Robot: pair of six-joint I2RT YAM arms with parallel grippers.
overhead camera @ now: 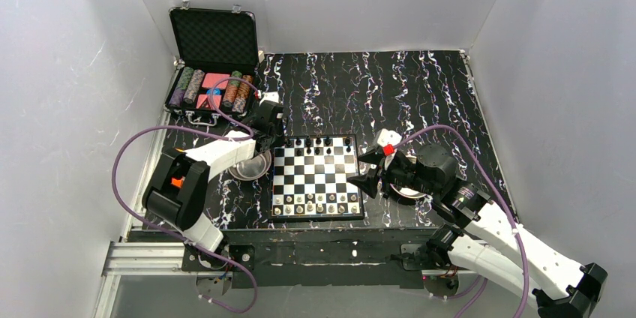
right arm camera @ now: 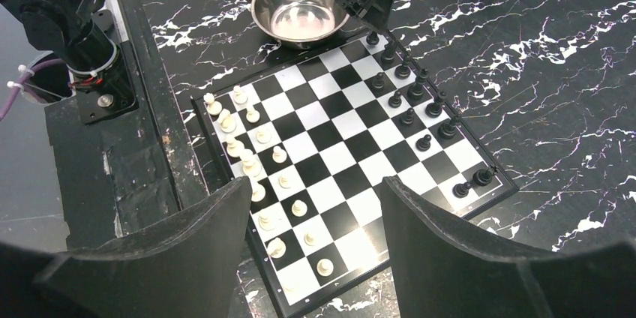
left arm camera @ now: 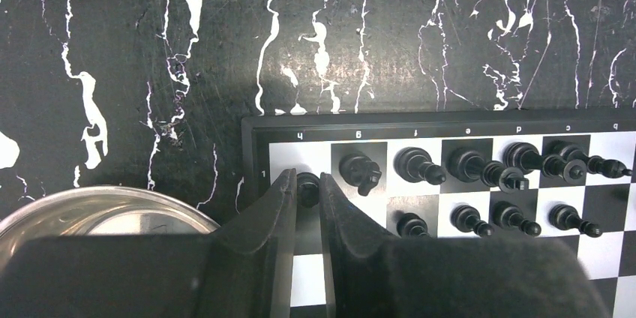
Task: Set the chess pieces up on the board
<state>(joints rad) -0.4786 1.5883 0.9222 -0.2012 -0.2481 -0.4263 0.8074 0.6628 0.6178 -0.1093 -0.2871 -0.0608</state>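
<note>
The board (overhead camera: 315, 177) lies in the middle of the table. Black chess pieces (overhead camera: 321, 142) line its far edge and white ones (overhead camera: 315, 204) its near edge. At the far left corner my left gripper (overhead camera: 271, 140) is shut on a black piece (left arm camera: 308, 189), which is over the corner squares beside the other black pieces (left arm camera: 465, 164). Whether it touches the board I cannot tell. My right gripper (overhead camera: 358, 170) hangs open and empty by the board's right edge. In its wrist view the white pieces (right arm camera: 259, 138) are on the left, with the black ones (right arm camera: 420, 100) at the upper right.
A steel bowl (overhead camera: 251, 166) sits just left of the board, close to the left fingers (left arm camera: 274, 205). A second bowl (overhead camera: 409, 190) is partly hidden under the right arm. An open black case (overhead camera: 214, 70) with poker chips stands at the back left.
</note>
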